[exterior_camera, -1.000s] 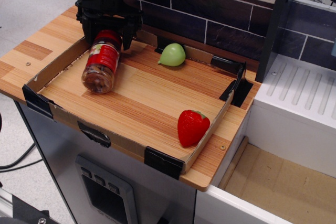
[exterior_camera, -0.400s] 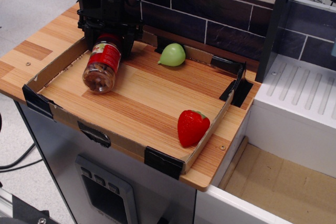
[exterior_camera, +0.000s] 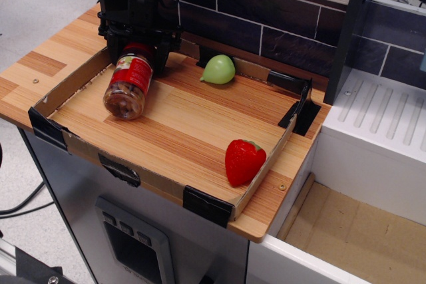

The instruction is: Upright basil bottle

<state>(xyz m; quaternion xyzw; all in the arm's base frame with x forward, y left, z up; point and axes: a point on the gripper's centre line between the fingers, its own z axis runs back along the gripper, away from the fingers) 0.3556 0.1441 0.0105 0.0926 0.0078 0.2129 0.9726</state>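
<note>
The basil bottle [exterior_camera: 128,84] is a clear jar with a red cap, a red label and brownish contents. It lies on its side in the back left of the wooden tray [exterior_camera: 180,131], cap end away, base pointing toward the camera. My black gripper [exterior_camera: 138,51] comes down from above and is shut on the bottle's cap end. The cap is mostly hidden between the fingers.
A green pear toy [exterior_camera: 218,70] lies at the tray's back wall. A red strawberry toy [exterior_camera: 243,161] stands by the front right corner. Low cardboard walls ring the tray. A dark brick wall runs behind, and a white rack [exterior_camera: 379,118] stands to the right.
The gripper with the bottle shifted slightly down, then held. The bottle's base moved a little, the bottle staying on its side. The fruits have not moved.
</note>
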